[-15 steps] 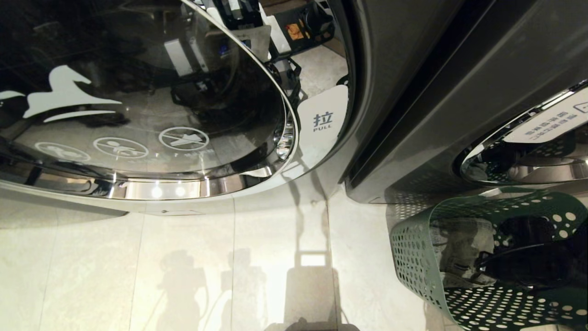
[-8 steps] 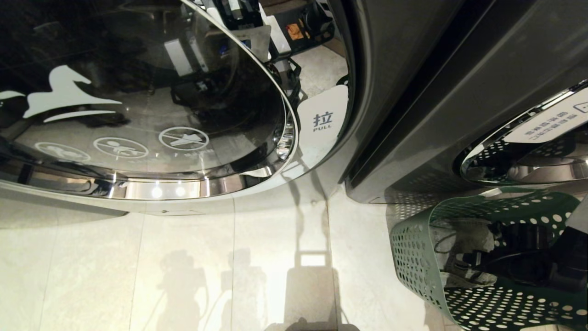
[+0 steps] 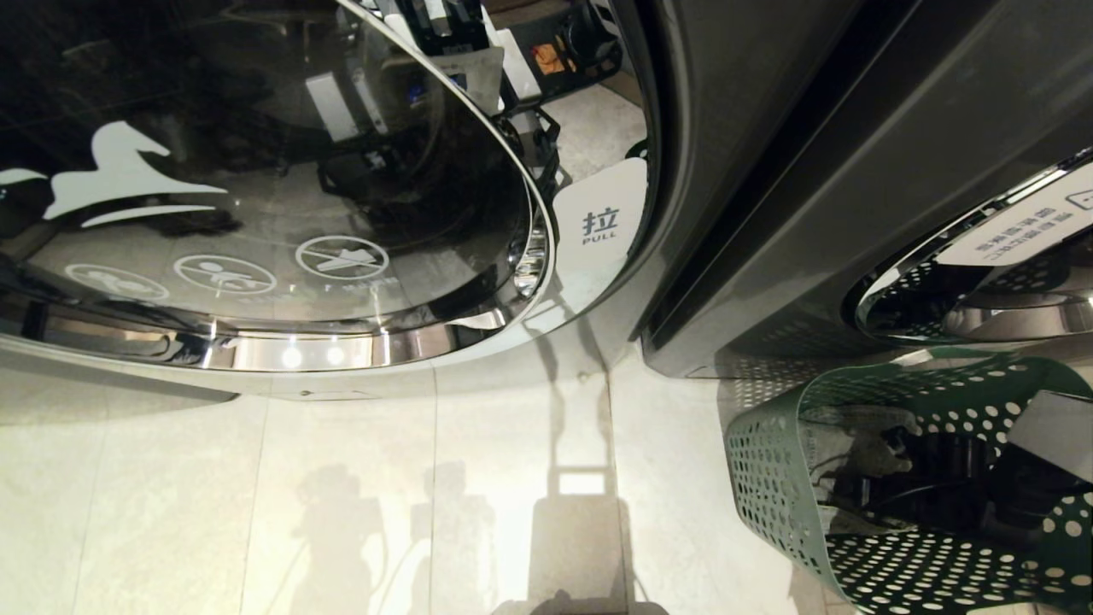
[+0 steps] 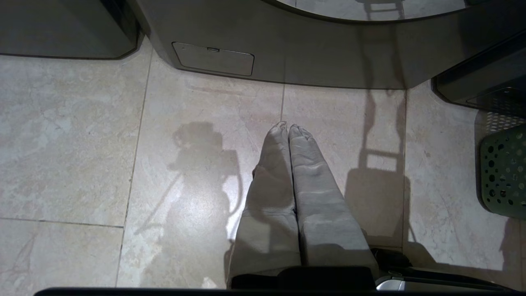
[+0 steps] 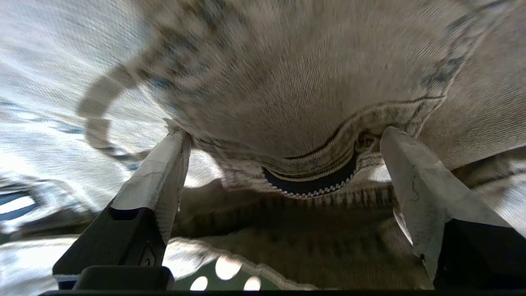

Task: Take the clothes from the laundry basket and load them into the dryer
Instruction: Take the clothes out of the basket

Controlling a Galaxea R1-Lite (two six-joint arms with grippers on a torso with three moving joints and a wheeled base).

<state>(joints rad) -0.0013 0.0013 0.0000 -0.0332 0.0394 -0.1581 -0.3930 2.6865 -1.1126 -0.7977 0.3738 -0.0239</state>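
Reaching down into the green laundry basket (image 3: 773, 478), the right gripper (image 5: 283, 148) has its two pale fingers (image 5: 164, 164) spread wide apart, with nothing between them yet. Just ahead of the fingertips, and straddled by them, lies the clothes (image 5: 287, 82) heap: a faded denim garment whose seam and dark zipper opening bulge between the two tips, apparently close enough to touch, though actual contact cannot be confirmed. Under the hand, a strip of the basket's perforated floor shows through beneath the fabric. In the head view the right arm's dark wrist sits deep inside the basket, the pale cloth bunched on the far side of it against the basket wall. Beyond the basket, farther from the hand, stands a dark machine with a chrome-ringed port, and well off to the hand's left is the big glass dryer door (image 3: 282, 196) with its "PULL" label. The left gripper (image 4: 289, 128) hangs parked above the floor tiles (image 4: 82, 144), its fingers pressed together and empty. Judged from this, the task is at an early stage: no garment is gripped, the grasp, lift and carry to the dryer all remain.
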